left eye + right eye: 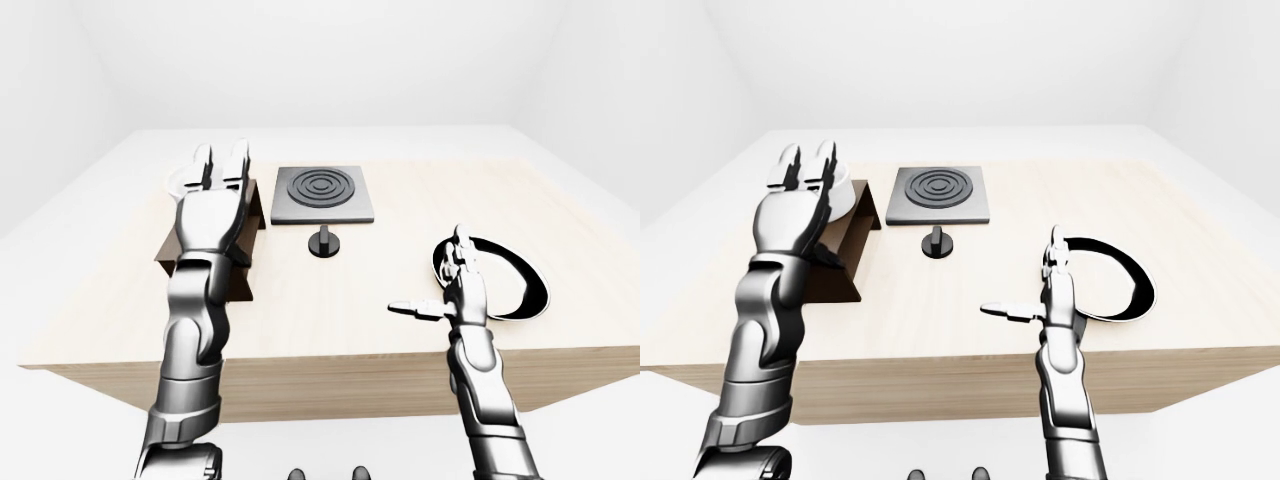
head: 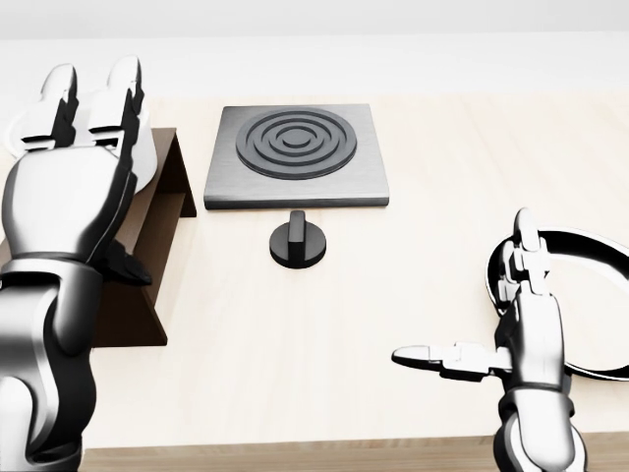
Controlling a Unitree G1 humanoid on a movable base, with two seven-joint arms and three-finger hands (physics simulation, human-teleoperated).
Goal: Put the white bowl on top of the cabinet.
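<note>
The white bowl (image 1: 843, 190) rests on top of the dark brown cabinet (image 2: 157, 236) at the left of the table. In the head view my left hand (image 2: 91, 90) is raised in front of the bowl and hides most of it. Some white shows on both sides of the fingers and between them. That hand is open, fingers straight up, and holds nothing. My right hand (image 2: 472, 300) hovers open at the lower right, thumb pointing left, beside the black-rimmed pan (image 2: 590, 295).
A grey hob plate with concentric rings (image 2: 295, 152) lies at top centre, with a black knob (image 2: 298, 241) just below it. The pan lies near the table's right side. The table's near edge (image 2: 295, 447) runs along the bottom.
</note>
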